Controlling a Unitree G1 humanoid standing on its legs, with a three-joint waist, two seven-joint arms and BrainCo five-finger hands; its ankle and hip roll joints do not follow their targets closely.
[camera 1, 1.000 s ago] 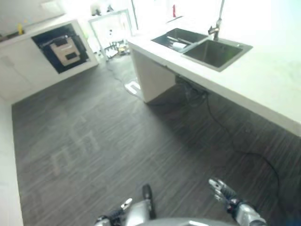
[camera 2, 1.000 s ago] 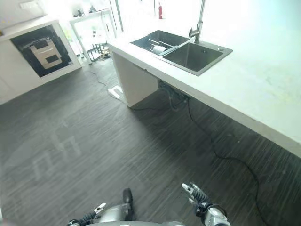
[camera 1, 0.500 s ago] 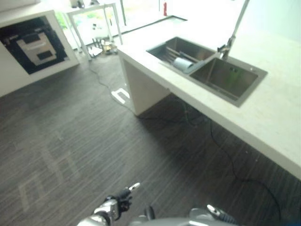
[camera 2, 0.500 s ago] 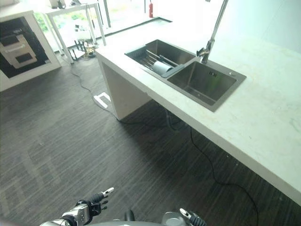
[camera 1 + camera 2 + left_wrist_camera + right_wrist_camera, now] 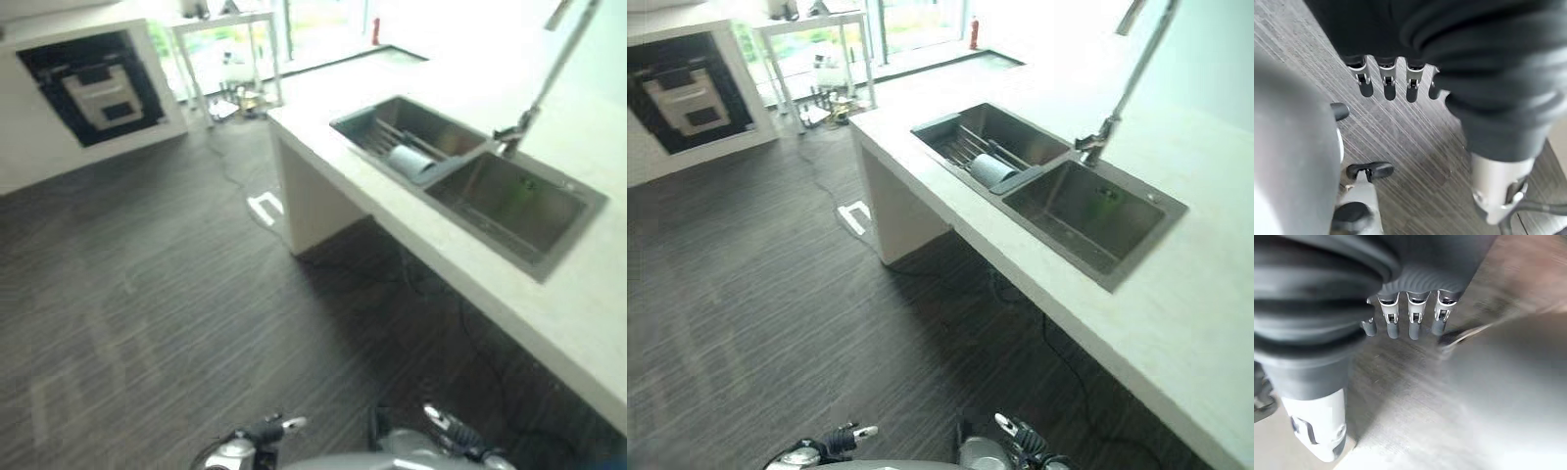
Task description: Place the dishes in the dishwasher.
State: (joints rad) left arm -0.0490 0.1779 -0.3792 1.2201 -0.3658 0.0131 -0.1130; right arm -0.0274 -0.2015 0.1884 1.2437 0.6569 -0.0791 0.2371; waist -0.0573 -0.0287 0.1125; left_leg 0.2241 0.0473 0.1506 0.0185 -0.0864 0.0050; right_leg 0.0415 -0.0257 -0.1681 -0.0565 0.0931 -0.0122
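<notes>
The left hand (image 5: 1386, 83) is seen with fingers straight and relaxed, nothing held, hanging over the dark wood floor (image 5: 147, 294). The right hand (image 5: 1410, 320) is likewise held with fingers loosely extended and empty. In the head views both hands are found at 6 o'clock, low and apart. At about 1 o'clock a white counter (image 5: 1176, 323) is seen, with a double sink (image 5: 1058, 196) set in it; a light blue cylinder (image 5: 991, 169) is lying on a rack in the far basin. A dark appliance front (image 5: 93, 83) is seen at 11 o'clock.
</notes>
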